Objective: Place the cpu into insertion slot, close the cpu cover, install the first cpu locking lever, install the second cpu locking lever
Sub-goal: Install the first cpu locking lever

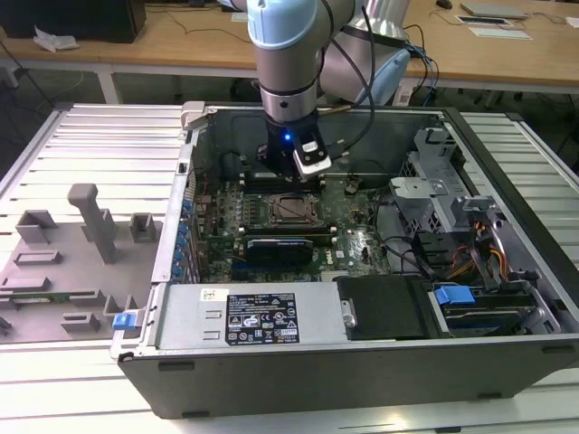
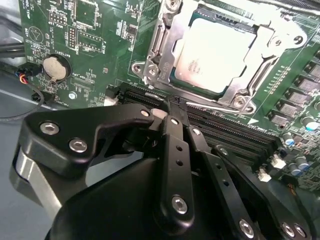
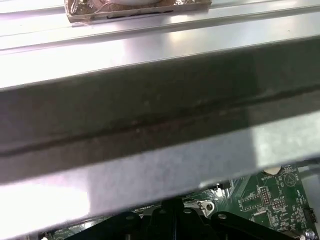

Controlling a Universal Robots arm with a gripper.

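Cpu [image 2: 218,56] seated in socket under cpu cover [image 2: 165,37], hand [image 2: 170,117] just beside it, seemingly closed, holding nothing.

Wooden desks [image 1: 181,41] behind; ribbed metal bench [image 1: 81,145].

Single robot arm [image 1: 288,54], pale blue and silver, descending near-vertically from the upper edge of the exterior view into the open computer case. Its dark wrist section [image 1: 289,136] carries a lit blue indicator, with a white-and-black camera module [image 1: 311,156] mounted on the side facing the exterior view's right. Black cables run along the arm. In the second wrist view the black gripper [image 2: 167,114] points downward, its linkage fingers [image 2: 176,150] drawn together at the tips with nothing between them.
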